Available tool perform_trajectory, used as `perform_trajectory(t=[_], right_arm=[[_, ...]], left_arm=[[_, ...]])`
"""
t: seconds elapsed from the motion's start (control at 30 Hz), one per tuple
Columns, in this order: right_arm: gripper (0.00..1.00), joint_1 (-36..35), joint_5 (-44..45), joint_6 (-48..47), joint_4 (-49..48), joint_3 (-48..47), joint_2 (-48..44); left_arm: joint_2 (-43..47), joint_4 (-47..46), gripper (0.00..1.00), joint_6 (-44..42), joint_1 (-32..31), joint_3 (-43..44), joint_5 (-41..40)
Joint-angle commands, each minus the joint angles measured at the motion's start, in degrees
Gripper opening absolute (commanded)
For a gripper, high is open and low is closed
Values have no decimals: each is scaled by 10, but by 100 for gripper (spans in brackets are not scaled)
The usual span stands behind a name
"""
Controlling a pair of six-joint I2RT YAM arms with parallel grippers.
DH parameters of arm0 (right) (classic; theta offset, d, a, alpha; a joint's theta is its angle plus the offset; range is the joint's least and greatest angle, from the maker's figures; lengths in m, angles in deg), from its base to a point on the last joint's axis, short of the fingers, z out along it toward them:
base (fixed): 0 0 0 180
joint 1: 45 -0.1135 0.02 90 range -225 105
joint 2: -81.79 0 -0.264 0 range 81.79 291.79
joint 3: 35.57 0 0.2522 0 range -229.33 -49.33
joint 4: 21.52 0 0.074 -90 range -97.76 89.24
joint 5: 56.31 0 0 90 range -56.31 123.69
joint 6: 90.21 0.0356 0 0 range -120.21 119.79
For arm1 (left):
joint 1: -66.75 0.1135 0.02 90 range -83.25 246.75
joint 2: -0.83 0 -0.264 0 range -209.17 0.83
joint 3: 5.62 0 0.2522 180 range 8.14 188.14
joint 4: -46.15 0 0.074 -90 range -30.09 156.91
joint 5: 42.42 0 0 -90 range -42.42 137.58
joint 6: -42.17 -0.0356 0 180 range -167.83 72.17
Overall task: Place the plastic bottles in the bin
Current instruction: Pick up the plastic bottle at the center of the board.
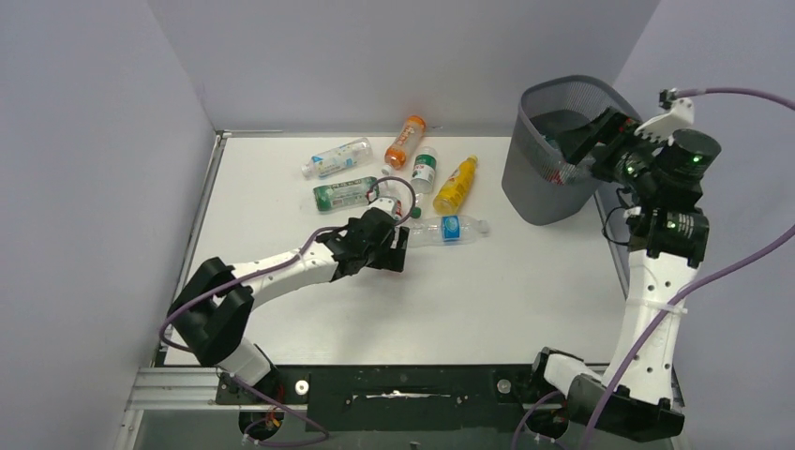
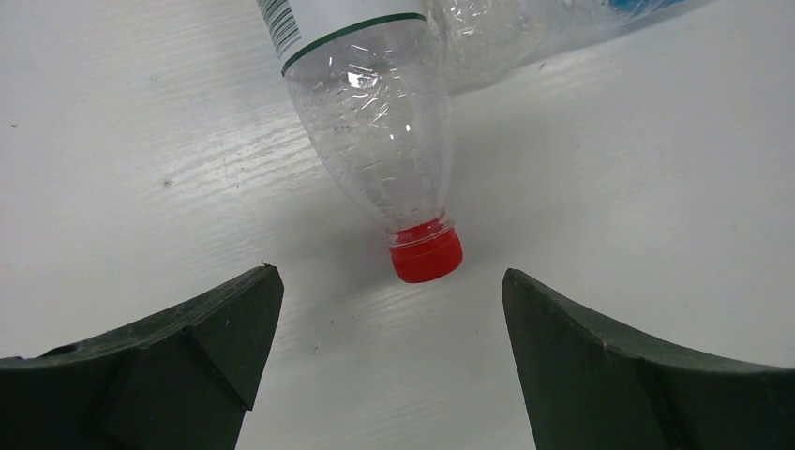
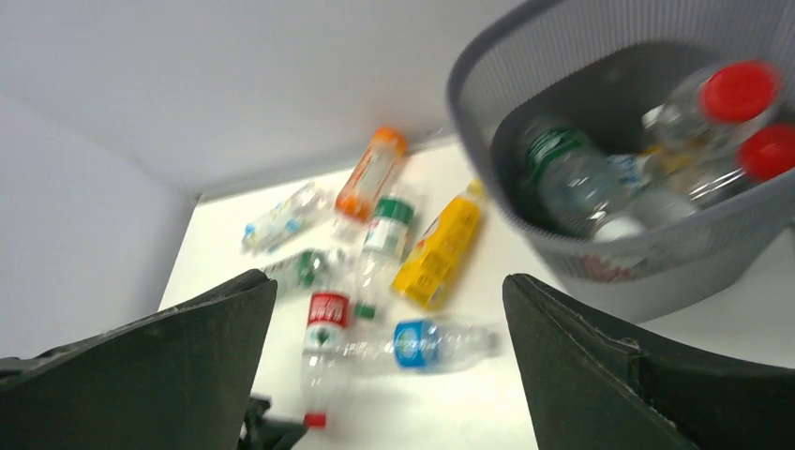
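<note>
Clear red-capped bottle (image 2: 375, 122), barcode (image 2: 279, 21) on white green-edged label (image 2: 328, 19), lying at 12 o'clock of left gripper (image 2: 392, 275), wide open, empty, right gripper (image 3: 389, 279) likewise open, empty, at rim of bin (image 1: 548, 192), 2 o'clock of surface (image 1: 525, 309), bottles (image 3: 581, 187) inside

No wording can be read on any bottle label. The red-capped bottle (image 2: 375, 122) carries a barcode (image 2: 278, 21) on its white label; digits illegible. Remaining labels are too blurred.
</note>
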Motion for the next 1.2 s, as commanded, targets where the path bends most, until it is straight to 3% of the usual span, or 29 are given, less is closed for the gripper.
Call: perform_trajectory(t=[0.0, 0.27, 0.4, 0.6, 0.9, 1.17], right_arm=[[96, -45, -19, -13, 2, 81, -59], [95, -64, -75, -2, 3, 246, -171], [94, -70, -80, -14, 23, 307, -213], [94, -72, -84, -26, 41, 393, -262], [94, -72, -89, -27, 31, 445, -270], [94, -77, -96, -13, 2, 457, -255]], left_arm=[[-38, -48, 89, -2, 5, 33, 6], [-115, -61, 88, 2, 7, 58, -13], [-129, -61, 82, 4, 8, 63, -28], [-129, -59, 55, 7, 12, 53, -31], [-62, -30, 36, 16, 5, 21, -34], [15, 1, 33, 26, -2, -2, -35]])
